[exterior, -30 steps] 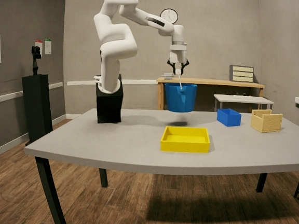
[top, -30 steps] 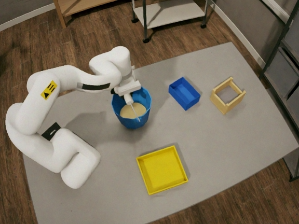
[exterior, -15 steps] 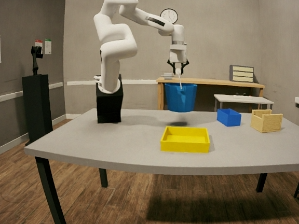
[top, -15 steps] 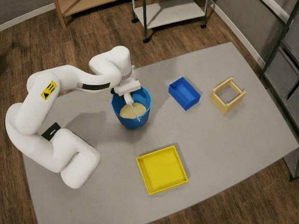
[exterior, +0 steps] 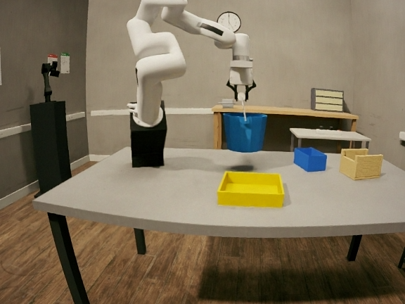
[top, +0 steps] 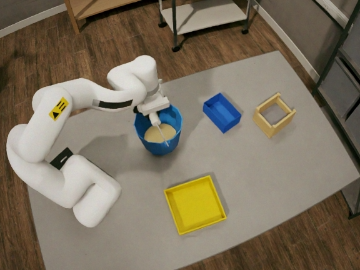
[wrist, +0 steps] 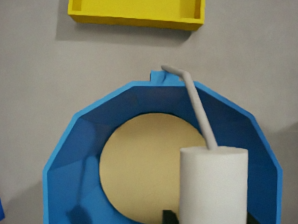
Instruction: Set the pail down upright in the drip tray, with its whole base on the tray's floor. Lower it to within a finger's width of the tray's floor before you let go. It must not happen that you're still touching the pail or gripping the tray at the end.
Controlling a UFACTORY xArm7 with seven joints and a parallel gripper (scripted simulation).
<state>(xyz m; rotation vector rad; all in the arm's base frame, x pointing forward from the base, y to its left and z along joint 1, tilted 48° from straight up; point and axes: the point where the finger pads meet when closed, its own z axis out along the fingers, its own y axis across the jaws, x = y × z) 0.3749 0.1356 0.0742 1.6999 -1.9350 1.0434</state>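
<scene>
Pail (exterior: 245, 132) upright above table, tool (exterior: 241, 96) clamped on its handle, short of drip tray (exterior: 251, 200)

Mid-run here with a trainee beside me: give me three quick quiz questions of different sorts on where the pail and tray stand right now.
1. True or false: the pail rests on the table.
2. Multiple choice: the jaws grip the pail by A) its rim, B) its handle, C) its base.
3. Fill in: the pail hangs over the table, not yet over the yellow ____.

Key:
1. False; it hangs above its shadow, held by the gripper.
2. B; the white grip shows between the jaws.
3. Tray; the top view shows the tray apart from the pail.
</scene>
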